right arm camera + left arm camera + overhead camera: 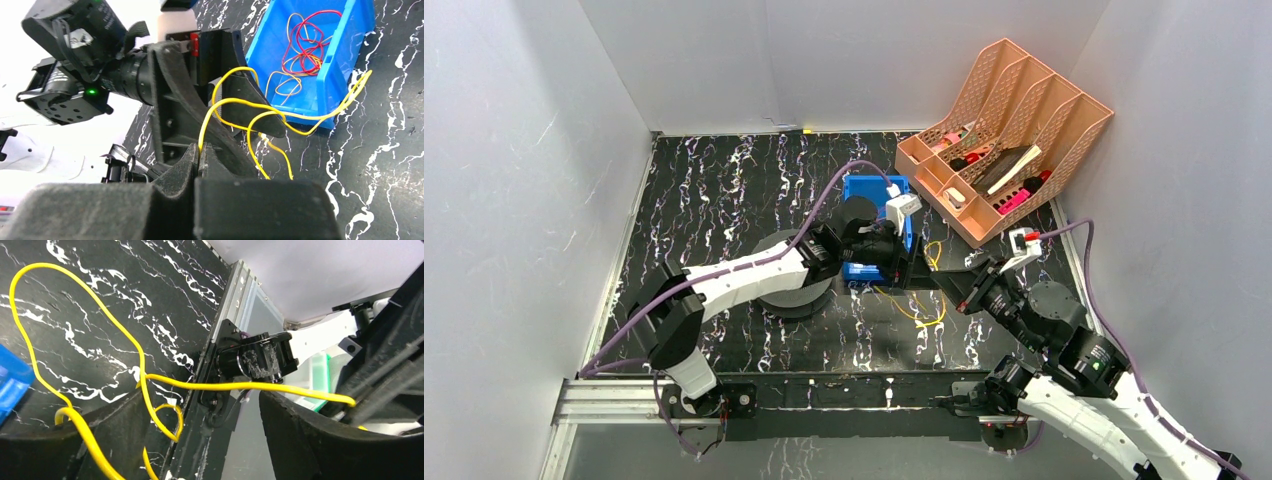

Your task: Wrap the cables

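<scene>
Cables [300, 55]: thin yellow & red strands. A tangle of both lies inside the blue bin. One long yellow cable [225, 386] loops over the bench just in front of the bin, between the 2 arms, & is strung from one end effector to the other.
Bench [724, 190]: black w/ white marbling, white walls on 3 sides.
Organiser [1024, 100]: peach slotted file rack, far right corner, small items in its compartments; too small to identify.
Left arm [744, 275]: white & black, reaching right across a dark round disc [789, 300] toward the bin.
Right arm [1064, 330]: reaching left toward the same spot.
Blue bin [325, 97]: open-top plastic box, mid bench, near the organiser & partly hidden under the left wrist in the top view.
Left end effector [200, 400]: fingers spread wide apart; the yellow cable crosses the gap & drapes over them, not pinched.
Right end effector [200, 150]: fingers pressed together, clamped on the yellow cable, which rises from the seam & arcs toward the left end effector.
</scene>
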